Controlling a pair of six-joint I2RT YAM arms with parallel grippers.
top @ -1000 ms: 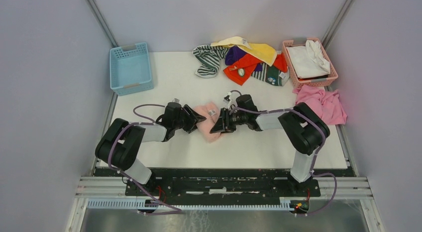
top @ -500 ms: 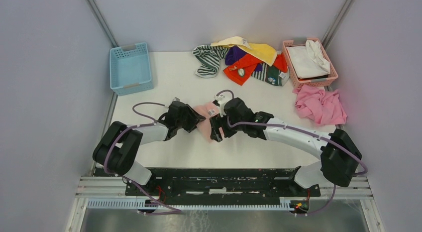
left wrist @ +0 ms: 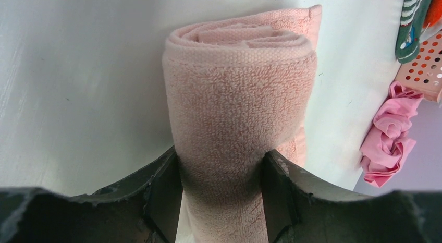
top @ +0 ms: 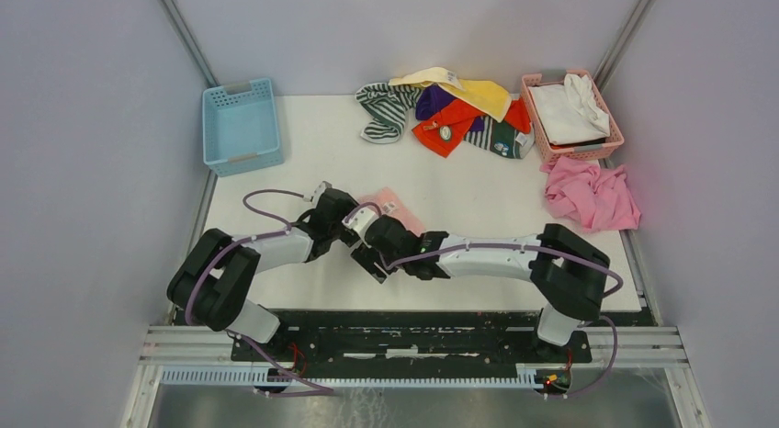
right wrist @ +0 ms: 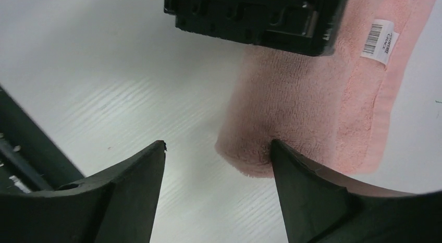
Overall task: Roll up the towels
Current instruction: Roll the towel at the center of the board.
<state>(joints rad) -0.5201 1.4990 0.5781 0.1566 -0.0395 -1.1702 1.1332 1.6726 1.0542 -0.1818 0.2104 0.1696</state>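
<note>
From above, we note a light pink towel (top: pixel 405 217) near the middle of the white table (top: pixel 321 157), partly covered by both arms. The left gripper (top: pixel 344 219) meets it from the left. The right gripper (top: pixel 371 260) lies at its near end. A heap of towels (top: pixel 447 108) sits at the far edge: green-and-white striped, pale yellow, purple, orange-red and dark green, some with small tags too small to read. A blue basket (top: pixel 241 125) of latticed plastic stands far left. A pink basket (top: pixel 606 116) far right holds white cloths (top: pixel 565 111), with a crumpled pink cloth (top: pixel 592 195) just in front of it. In the left wrist view, the towel is a tight terry roll with looped pile and its spiral end showing. The black fingers (left wrist: pixel 168 190) press against both flanks, so this claw is pinching the roll. In the right wrist view, the dark wedge-shaped fingers (right wrist: pixel 133 185) stand spread. The towel's near end lies between them, against the right one. A white label (right wrist: pixel 379 40) sewn near the hem carries a barcode and small print we cannot read.
</note>
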